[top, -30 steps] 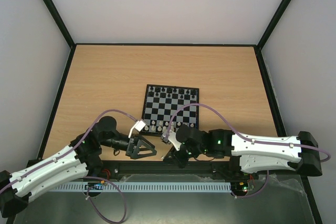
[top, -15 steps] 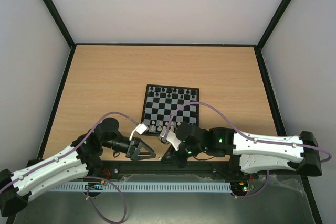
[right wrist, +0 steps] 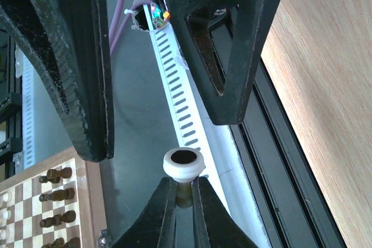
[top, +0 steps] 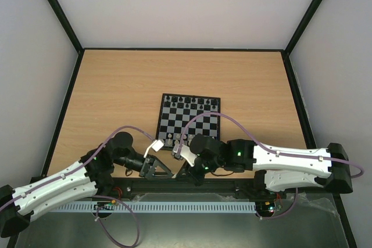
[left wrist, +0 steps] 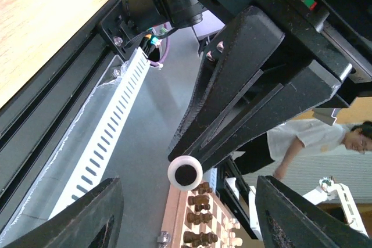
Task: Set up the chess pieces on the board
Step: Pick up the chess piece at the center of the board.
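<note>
Chess piece [right wrist: 183,165] in R end effector [right wrist: 184,187]

A wooden table [top: 116,97] fills the upper-left corner, a slotted white strip [top: 174,207] runs below it, and a person [left wrist: 317,140] stands lower right.

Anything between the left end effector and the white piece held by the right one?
Nothing visible. The white piece, pinched in the right end effector, points its base straight at the left end effector, which faces it open, with only air in between.

White chess piece [left wrist: 185,173] between the right arm's black fingers [left wrist: 244,85].
</note>
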Controlling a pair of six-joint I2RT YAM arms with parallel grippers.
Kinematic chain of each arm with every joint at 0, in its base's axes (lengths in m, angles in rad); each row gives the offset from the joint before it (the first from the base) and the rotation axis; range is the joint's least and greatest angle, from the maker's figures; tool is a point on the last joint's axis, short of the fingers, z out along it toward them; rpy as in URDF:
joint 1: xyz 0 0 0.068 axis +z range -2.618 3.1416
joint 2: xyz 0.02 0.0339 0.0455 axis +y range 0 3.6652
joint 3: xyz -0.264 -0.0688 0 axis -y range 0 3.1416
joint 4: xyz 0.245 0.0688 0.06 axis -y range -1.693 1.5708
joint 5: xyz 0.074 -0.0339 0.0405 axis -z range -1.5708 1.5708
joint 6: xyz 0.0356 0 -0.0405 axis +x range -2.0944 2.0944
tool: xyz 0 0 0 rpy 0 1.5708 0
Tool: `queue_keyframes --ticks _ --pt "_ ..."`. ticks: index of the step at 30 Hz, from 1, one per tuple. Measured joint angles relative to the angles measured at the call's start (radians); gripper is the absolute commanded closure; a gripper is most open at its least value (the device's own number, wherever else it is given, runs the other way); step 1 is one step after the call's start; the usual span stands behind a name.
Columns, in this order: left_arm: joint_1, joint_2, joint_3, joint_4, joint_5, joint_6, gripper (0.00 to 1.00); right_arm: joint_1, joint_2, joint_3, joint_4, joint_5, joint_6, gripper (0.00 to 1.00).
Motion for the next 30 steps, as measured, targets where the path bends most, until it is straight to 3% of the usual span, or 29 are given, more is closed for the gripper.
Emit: queue_keyframes --ticks 18,30 --pt "-0.037 0.041 -0.011 0.002 0.0 -0.01 0.53 0.0 0.014 0.0 -0.001 -0.023 -0.01 0.97" --pt "-0.047 0.053 -0.011 0.01 0.0 -0.014 0.57 0.0 0.026 0.0 0.0 -0.034 -0.012 0.97"
